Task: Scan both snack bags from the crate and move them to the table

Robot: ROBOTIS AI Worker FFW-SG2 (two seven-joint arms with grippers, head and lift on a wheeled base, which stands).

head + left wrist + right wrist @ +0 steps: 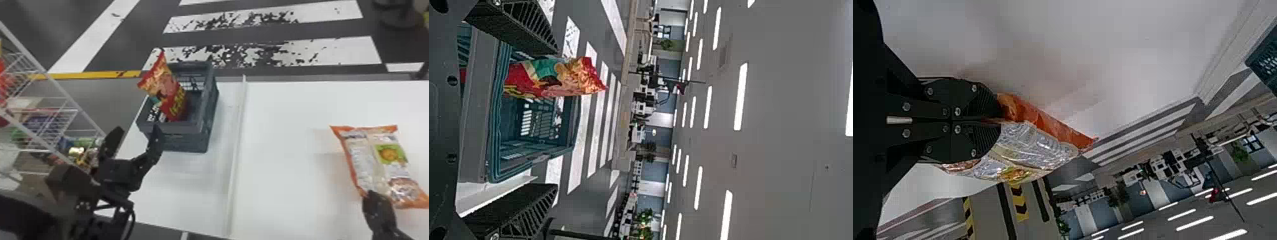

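In the head view a red snack bag (174,95) leans upright in the grey crate (206,127). My left gripper (135,138) stands open just in front of the crate's near left corner. The left wrist view has the red bag (554,78) and the crate (499,170) beyond my left gripper (556,120), with nothing between its fingers. At the right of the head view, my right gripper (375,194) holds an orange and silver snack bag (376,159) by its lower edge. In the right wrist view my right gripper (998,121) is shut on that bag (1028,150).
A white table (287,159) spreads under the crate and the right arm, with a thin raised strip (237,143) running across it. At the left stands a wire shelf (48,108) with goods. Black and white striped floor (255,54) lies behind.
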